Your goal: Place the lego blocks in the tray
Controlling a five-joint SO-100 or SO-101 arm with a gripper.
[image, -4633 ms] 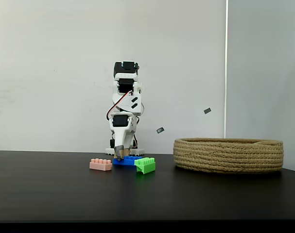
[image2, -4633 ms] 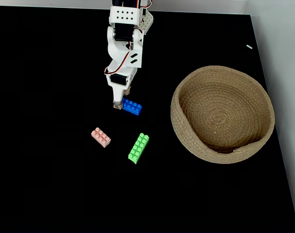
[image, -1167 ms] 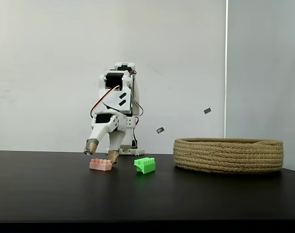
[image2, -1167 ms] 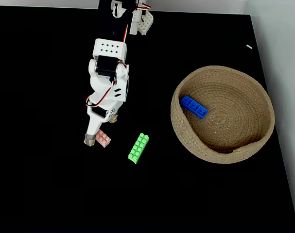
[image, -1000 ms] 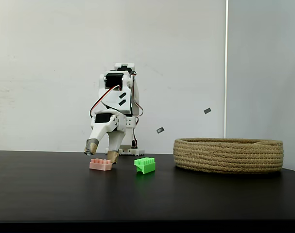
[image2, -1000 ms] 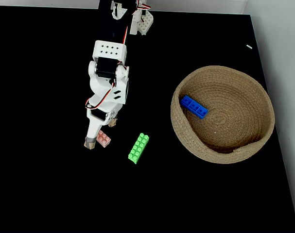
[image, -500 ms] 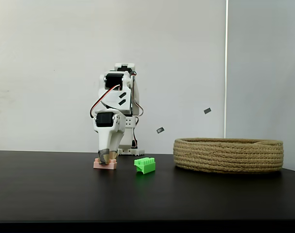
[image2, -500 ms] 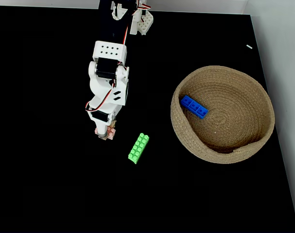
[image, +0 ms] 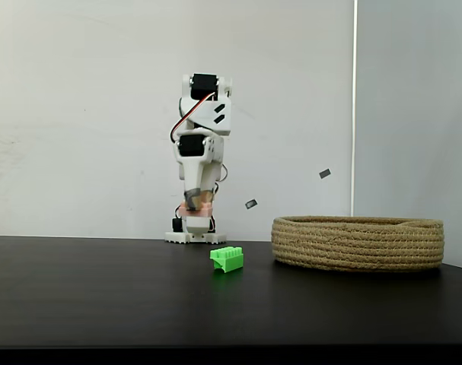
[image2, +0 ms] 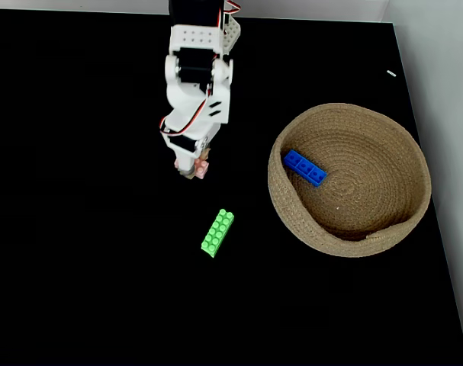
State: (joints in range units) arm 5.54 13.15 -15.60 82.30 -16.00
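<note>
My gripper [image: 194, 205] [image2: 193, 169] is shut on the pale pink lego block [image: 196, 210] [image2: 200, 168], which hangs well above the black table in both fixed views. The bright green block [image: 227, 258] [image2: 217, 232] lies on the table below and a little to the right of the gripper. A flat blue block [image2: 305, 168] rests inside the tray [image: 358, 242] [image2: 399, 227], a round basket of coiled tan rope on the right. The basket's wall hides the blue block in the side-on fixed view.
The arm's white base [image: 194, 236] stands at the back of the black table [image2: 78, 259]. A white wall rises behind it. The table's right edge [image2: 445, 252] runs just past the basket.
The gripper closed on the pink block, then lifted it off the table and carried it up and to the right. Earlier, the blue block went from the table into the basket.
</note>
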